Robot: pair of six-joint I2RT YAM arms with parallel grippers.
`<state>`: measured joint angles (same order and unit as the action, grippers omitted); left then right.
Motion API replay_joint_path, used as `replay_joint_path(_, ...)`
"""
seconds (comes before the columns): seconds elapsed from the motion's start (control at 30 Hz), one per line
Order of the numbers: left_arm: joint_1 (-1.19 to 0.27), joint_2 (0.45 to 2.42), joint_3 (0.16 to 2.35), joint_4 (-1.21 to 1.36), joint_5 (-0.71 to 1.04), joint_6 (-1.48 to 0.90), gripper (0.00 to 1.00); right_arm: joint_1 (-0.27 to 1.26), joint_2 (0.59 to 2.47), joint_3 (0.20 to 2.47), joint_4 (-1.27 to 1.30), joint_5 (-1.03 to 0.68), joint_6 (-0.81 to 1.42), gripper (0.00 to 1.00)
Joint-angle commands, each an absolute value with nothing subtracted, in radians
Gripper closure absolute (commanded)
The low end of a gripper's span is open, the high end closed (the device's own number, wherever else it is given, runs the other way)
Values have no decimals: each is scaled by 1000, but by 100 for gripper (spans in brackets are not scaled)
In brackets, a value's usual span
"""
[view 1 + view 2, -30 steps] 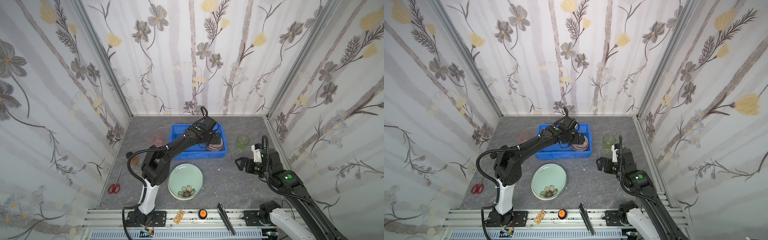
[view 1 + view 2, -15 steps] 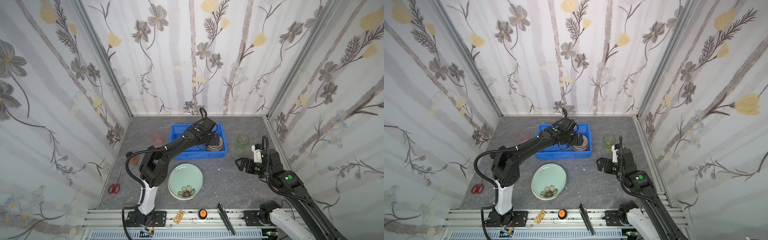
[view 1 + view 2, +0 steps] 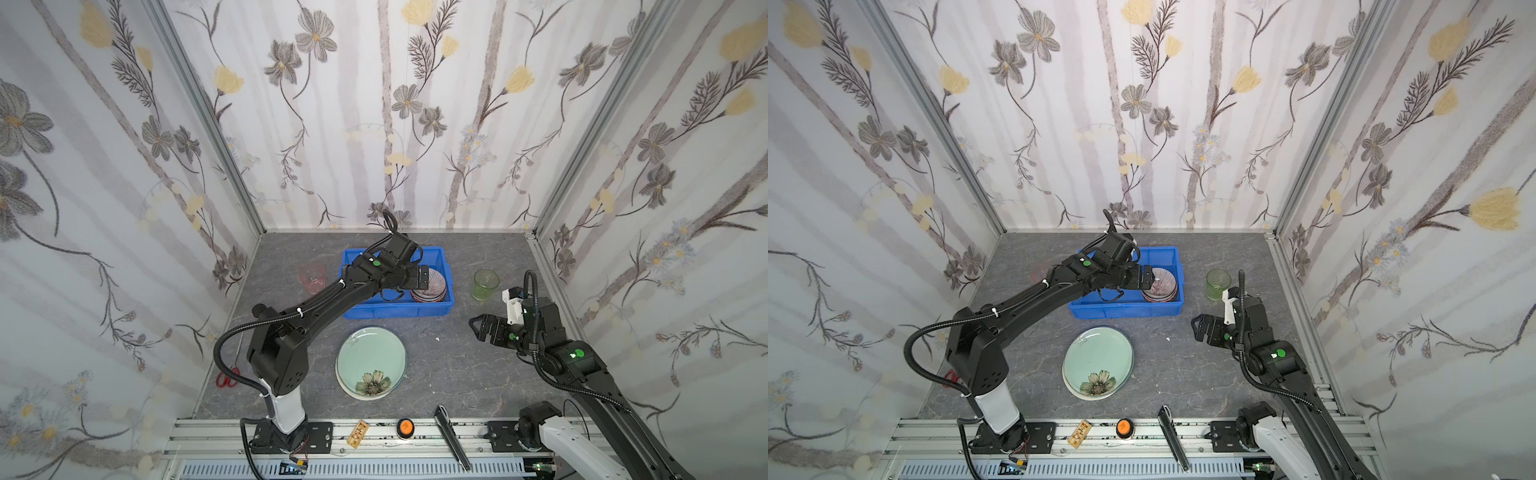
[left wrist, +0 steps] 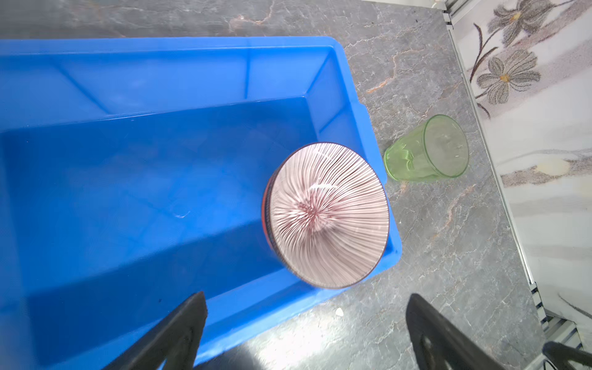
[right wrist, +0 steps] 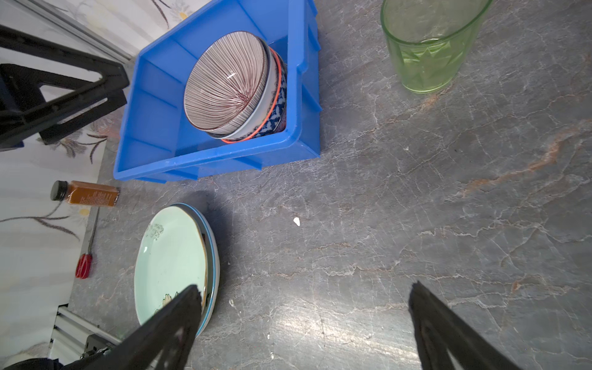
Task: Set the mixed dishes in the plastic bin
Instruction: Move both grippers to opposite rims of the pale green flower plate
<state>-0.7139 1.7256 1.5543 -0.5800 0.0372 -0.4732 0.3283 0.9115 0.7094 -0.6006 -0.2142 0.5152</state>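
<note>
Bright blue rectangular plastic bin point(image 3: 395, 309): nested striped bowls point(image 3: 433, 284) at its right end; left tool point(image 3: 423, 278) over bin, spread, empty. Right of bin: green glass tumbler point(image 3: 485, 284); right tool point(image 3: 476, 329), spread, empty. Before bin: pale green round plate point(image 3: 371, 359). Step: fetching next dish, likely the plate, which needs its rim straddled.

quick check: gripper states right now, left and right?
Left gripper: open, holding nothing, over the plastic bin near the striped bowl.
Right gripper: open, holding nothing, above the table.
</note>
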Motion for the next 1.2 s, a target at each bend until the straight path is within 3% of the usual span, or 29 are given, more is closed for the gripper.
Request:
replay_joint_path(0.0,-690,1619,1472,-581,17,-500,0,340,920,690,-489,-316,536,4)
replay_joint_path(0.33,-521,1113,958,-581,136,-634,0,612,1036,663,-278,-298,603,7)
replay_joint_path(0.57,-462,868,702,-582,244,-738,0,732,1170,623,-111,-289,673,8)
replay_joint_path(0.7,-448,831,596,-580,256,-783,0,769,1205,547,48,-299,771,9)
replay_joint_path(1.17,-448,900,524,-530,241,-827,0,879,1291,503,179,-254,825,9)
